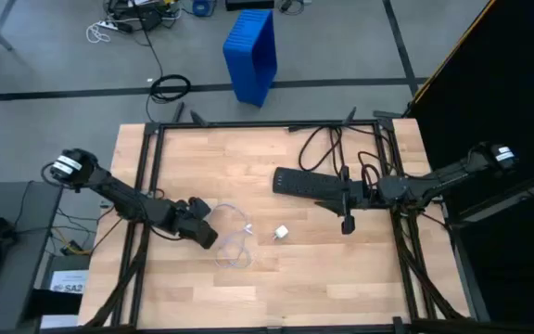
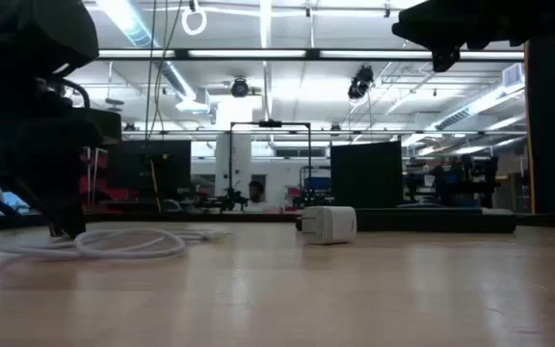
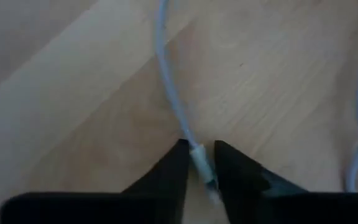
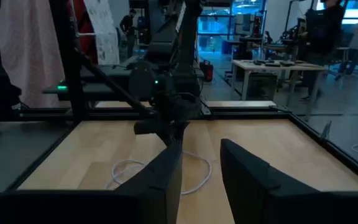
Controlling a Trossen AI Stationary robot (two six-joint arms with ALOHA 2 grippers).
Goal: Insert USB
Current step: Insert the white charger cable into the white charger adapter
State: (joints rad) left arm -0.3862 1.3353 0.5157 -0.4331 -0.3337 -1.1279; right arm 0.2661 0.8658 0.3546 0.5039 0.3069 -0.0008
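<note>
The left gripper [image 1: 204, 232] is down at the wooden table [image 1: 202, 167], on the left half. In the left wrist view its fingers [image 3: 169, 177] stand on either side of the plug end of the USB [image 3: 174, 99], close against it with only the thin connector between them; whether they actually grip it cannot be told. The rest of the white cable lies in loose loops on the wood just right of that gripper [image 2: 61, 226]. Next comes a small white charger block [image 1: 281, 233], lying near the table's middle, apart from the cable loops. Farther right lies the black power strip [image 1: 309, 182]. The right gripper [image 1: 348, 223] hangs above the table beside the strip, its fingers [image 4: 160, 177] spread and holding nothing.
</note>
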